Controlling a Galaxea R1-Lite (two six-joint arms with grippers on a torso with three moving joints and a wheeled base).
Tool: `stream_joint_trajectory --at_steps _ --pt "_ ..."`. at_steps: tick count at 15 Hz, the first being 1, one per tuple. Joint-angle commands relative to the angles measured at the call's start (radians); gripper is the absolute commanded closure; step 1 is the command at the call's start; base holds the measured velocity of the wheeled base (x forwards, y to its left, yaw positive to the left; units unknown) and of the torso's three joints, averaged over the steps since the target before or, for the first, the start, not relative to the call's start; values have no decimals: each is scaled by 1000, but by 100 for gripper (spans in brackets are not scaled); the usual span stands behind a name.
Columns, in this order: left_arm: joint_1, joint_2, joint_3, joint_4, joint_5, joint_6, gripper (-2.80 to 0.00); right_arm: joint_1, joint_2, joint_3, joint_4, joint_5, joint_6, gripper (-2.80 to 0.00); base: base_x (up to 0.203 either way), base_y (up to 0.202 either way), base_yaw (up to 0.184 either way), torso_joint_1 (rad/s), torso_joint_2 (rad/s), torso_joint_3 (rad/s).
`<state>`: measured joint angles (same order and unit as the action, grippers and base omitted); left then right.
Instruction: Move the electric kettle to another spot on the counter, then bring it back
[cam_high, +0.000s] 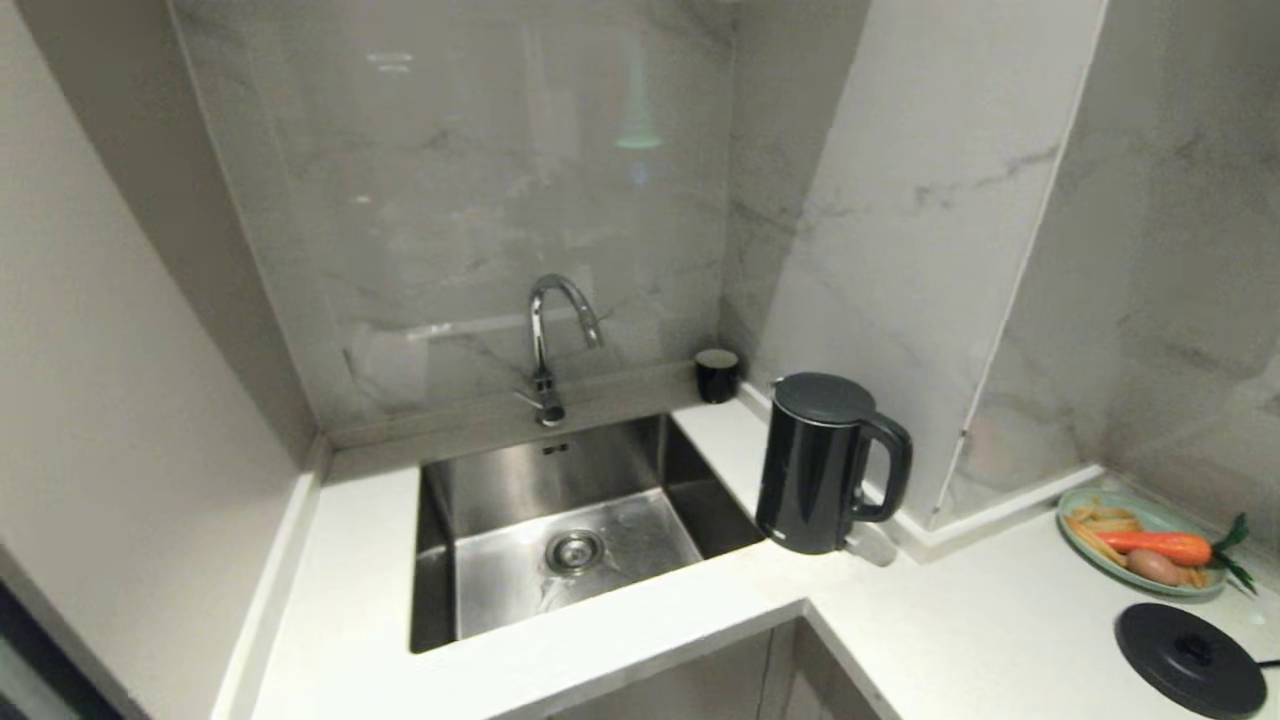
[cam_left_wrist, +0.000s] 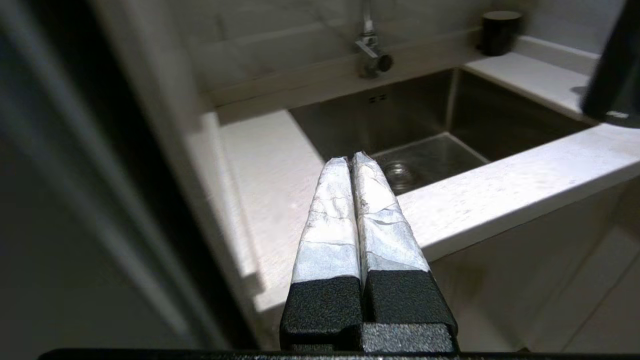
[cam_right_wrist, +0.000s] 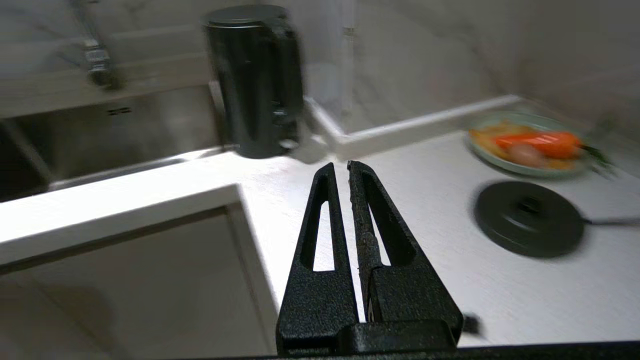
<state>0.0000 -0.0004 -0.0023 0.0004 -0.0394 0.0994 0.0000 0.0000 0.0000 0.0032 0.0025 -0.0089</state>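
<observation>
Electric kettle (cam_high: 820, 465): upright on bench (cam_high: 950, 620) at sink (cam_high: 560, 530) corner, off its base disc (cam_high: 1190, 660), which lies well apart near plate (cam_high: 1140, 540); handle faces outward, likely for easy grasp.
Left end effector (cam_left_wrist: 352, 160): pressed together, empty, before bench edge.
Right end effector (cam_right_wrist: 341, 167): nearly pressed together, empty, short of kettle.

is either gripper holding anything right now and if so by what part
Nothing is held. The left gripper and right gripper are both shut on empty air in front of the counter. The electric kettle stands untouched beside the sink.
</observation>
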Motion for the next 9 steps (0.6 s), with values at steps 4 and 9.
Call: stream_joint_trajectory --at_steps 4,9 --pt "0 2 1 0 -1 0 0 0 0 0 0 1 0 0 -2 -6 167 -2 7 1" --pt "0 2 1 0 -1 0 0 0 0 0 0 1 0 0 -1 -1 37 -2 1 1"
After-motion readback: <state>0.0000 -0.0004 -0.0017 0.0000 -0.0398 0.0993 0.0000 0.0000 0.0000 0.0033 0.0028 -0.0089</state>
